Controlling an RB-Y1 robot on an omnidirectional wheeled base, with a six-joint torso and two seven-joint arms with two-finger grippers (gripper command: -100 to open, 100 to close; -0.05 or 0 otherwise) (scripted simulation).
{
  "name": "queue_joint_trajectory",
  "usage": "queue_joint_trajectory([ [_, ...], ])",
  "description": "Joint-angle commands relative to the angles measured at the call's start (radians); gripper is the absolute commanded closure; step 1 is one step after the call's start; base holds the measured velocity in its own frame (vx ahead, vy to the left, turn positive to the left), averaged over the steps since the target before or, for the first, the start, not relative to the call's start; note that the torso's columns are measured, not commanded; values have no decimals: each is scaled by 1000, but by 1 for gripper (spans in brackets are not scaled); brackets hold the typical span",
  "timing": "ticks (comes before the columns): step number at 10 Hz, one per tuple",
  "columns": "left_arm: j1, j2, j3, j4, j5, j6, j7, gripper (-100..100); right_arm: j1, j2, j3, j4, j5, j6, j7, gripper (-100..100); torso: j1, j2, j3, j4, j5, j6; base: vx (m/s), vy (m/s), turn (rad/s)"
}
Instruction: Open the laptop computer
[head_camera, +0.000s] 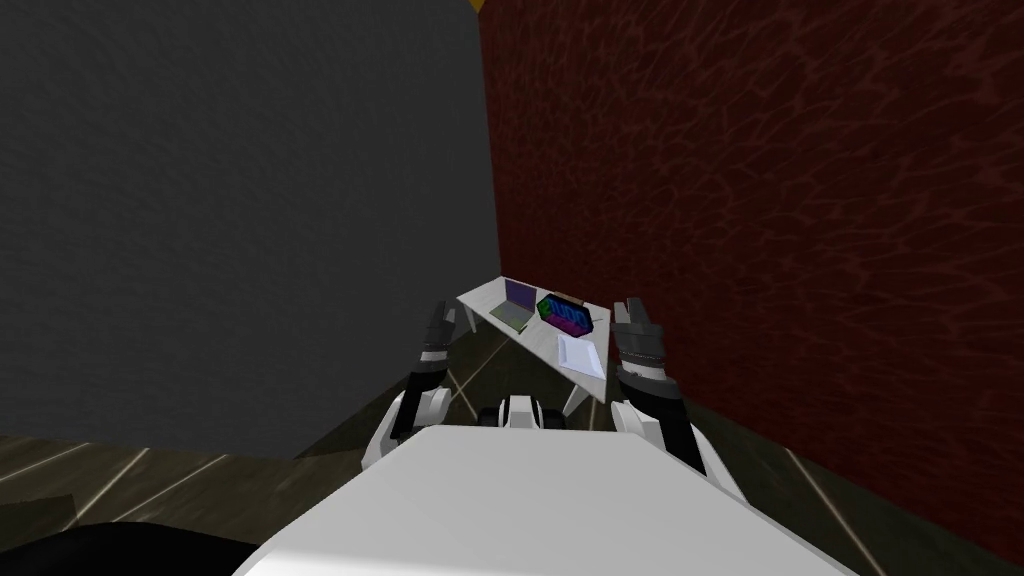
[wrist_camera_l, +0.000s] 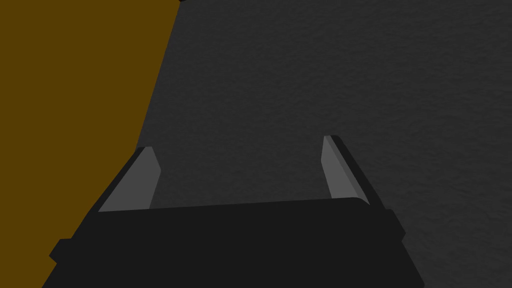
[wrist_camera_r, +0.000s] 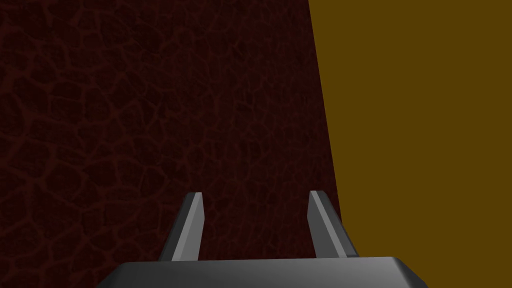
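Head view, tilted. A small white table stands just right of the frame's centre, in the corner where a grey wall on the left meets a dark red wall on the right. The laptop sits at the table's far, upper-left end. Its lid is already raised and shows a purple screen. Just right of it lies a dark box with bright multicoloured markings. Below that, toward the table's near end, is a flat white pad.

Both arms are raised in front of the table, touching nothing. The left gripper is left of the table, its fingers spread wide and empty. The right gripper is at the table's right edge, also spread wide and empty. Dark floor with pale lines fills the lower left.
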Motion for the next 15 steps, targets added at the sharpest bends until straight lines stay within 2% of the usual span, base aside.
queue_joint_trajectory([
  [1, -72, 32, 4, 71, 4, -3, -27, -100, 0, 0, 0, 0, 0, 0, 0, 0, -1, -1, -1, 0, -1, 0, 42, 83, -145],
  [4, -165, 59, 5, 163, 9, -13, -66, -100, 0, 0, 0, 0, 0, 0, 0, 0, 1, 1, 1, 1, 0, 0, 41, 98, -182],
  [5, -172, 59, 5, 175, 9, -13, -66, -100, 0, 0, 0, 0, 0, 0, 0, 0, 1, 1, 0, 1, 0, 0, 39, 83, -88],
  [6, -208, 65, 5, 211, 11, -17, -80, -100, 0, 0, 0, 0, 0, 0, 0, 0, -1, 2, 1, 1, 0, -1, 34, 76, -135],
  [7, -208, 65, 5, 213, 11, -17, -80, -100, 0, 0, 0, 0, 0, 0, 0, 0, -1, 2, 1, 1, 0, 0, 22, 56, -78],
  [10, -308, 76, 9, 320, 15, -28, -124, -100, 0, 0, 0, 0, 0, 0, 0, 0, 2, 0, 0, 0, 0, 0, 45, 95, -199],
  [11, -321, 76, 9, 336, 15, -28, -124, -100, 0, 0, 0, 0, 0, 0, 0, 0, 3, -1, -1, 0, 1, 0, 44, 88, -76],
  [13, -396, 78, 13, 414, 16, -34, -151, -100, 0, 0, 0, 0, 0, 0, 0, 0, -2, 2, 1, 1, -1, 0, 44, 81, -174],
  [14, -397, 78, 13, 426, 16, -34, -151, -100, 0, 0, 0, 0, 0, 0, 0, 0, 0, 2, 1, 1, 0, 0, 32, 74, -99],
  [15, -436, 78, 17, 463, 15, -36, -163, -100, 0, 0, 0, 0, 0, 0, 0, 0, -1, 2, 1, 1, 0, -1, 41, 71, -136],
])
